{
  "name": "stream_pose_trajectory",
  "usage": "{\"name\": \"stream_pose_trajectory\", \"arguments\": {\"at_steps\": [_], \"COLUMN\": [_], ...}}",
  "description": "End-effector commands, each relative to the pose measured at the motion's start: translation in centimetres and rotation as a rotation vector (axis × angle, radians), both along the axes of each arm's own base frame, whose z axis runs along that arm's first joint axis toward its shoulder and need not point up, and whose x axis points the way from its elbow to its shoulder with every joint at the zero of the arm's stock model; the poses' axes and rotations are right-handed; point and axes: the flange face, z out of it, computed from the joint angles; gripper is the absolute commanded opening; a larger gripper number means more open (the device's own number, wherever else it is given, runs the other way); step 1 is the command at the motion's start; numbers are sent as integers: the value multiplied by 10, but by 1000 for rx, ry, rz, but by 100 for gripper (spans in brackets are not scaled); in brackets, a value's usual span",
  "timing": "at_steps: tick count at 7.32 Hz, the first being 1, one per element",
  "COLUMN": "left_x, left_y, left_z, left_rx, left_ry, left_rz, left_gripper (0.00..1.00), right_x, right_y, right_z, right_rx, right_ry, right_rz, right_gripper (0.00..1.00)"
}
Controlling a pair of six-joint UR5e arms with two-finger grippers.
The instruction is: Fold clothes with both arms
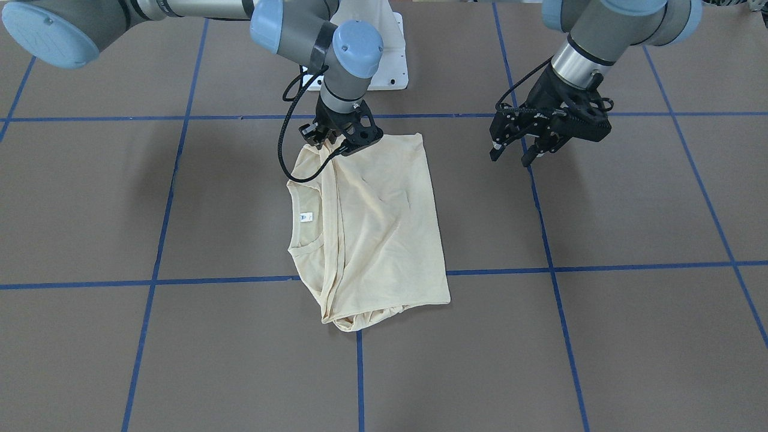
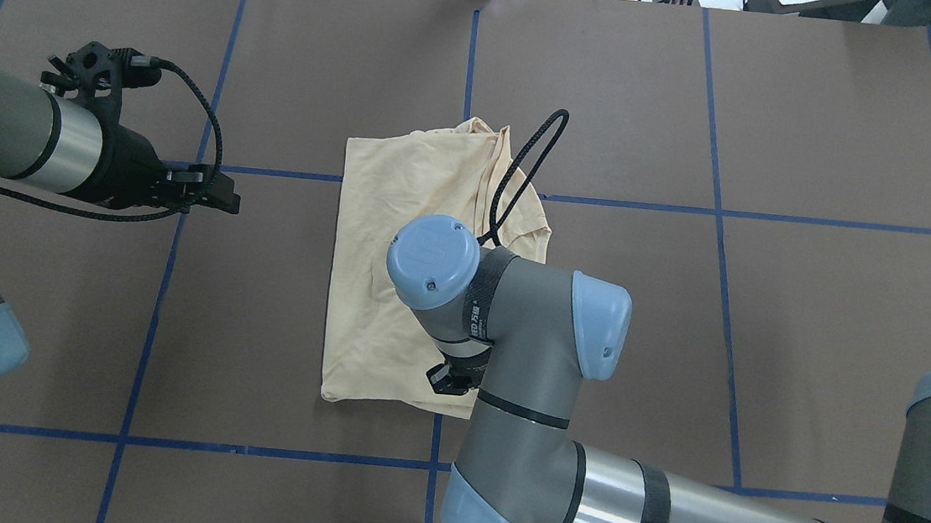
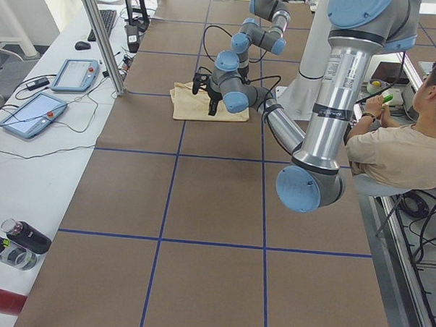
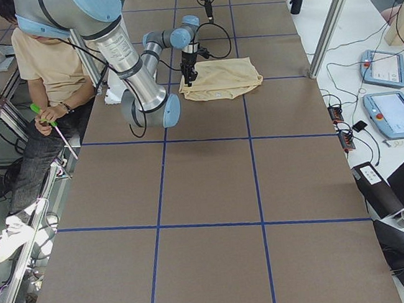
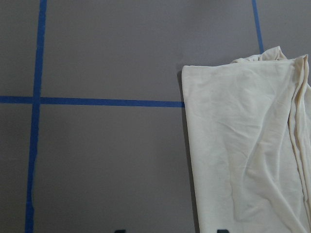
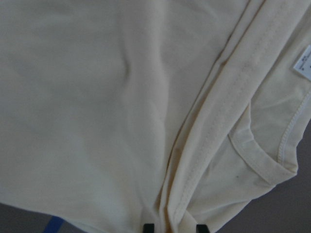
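Fabric thin, limp, light (it will sag): my right pincer [image 1: 336, 144] is about to nip the shirt [image 1: 384, 228] at its eleven o'clock edge, front view; left pincer [image 1: 510, 159] gapes empty, two o'clock.

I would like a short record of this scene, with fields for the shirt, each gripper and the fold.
shirt: cream shirt lying folded on the table, neck label showing
right gripper: right gripper part open at the shirt's edge nearest the robot, fabric raised a little there
left gripper: left gripper open, over bare table, apart from the shirt
fold: one layer covers most of the shirt; the neck side is uncovered
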Motion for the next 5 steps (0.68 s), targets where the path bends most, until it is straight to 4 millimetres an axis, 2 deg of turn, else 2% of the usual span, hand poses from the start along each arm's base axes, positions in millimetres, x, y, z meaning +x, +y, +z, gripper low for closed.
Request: {"name": "stream_pose_trajectory", "arguments": {"at_steps": [1,2,4,5], "left_x": [0,0,0,0], "left_y": [0,0,0,0], "left_z": [0,0,-1,-2], "left_rx": [-1,-12,-33,-32], "left_ry": [0,4,12,13], "left_rz": [-1,-7,-19,-19], "left_gripper": [70,70,70,70], "right_x": [-2,-3,-3,2], "right_y": [4,5,5,6], "right_z": [5,8,9,13], "right_rx": [-1,-3,-5,-6], "right_ry": [8,12,15,18], "right_rz": [-6,-8,-8,-7], "right_gripper": [31,27,0,0]}}
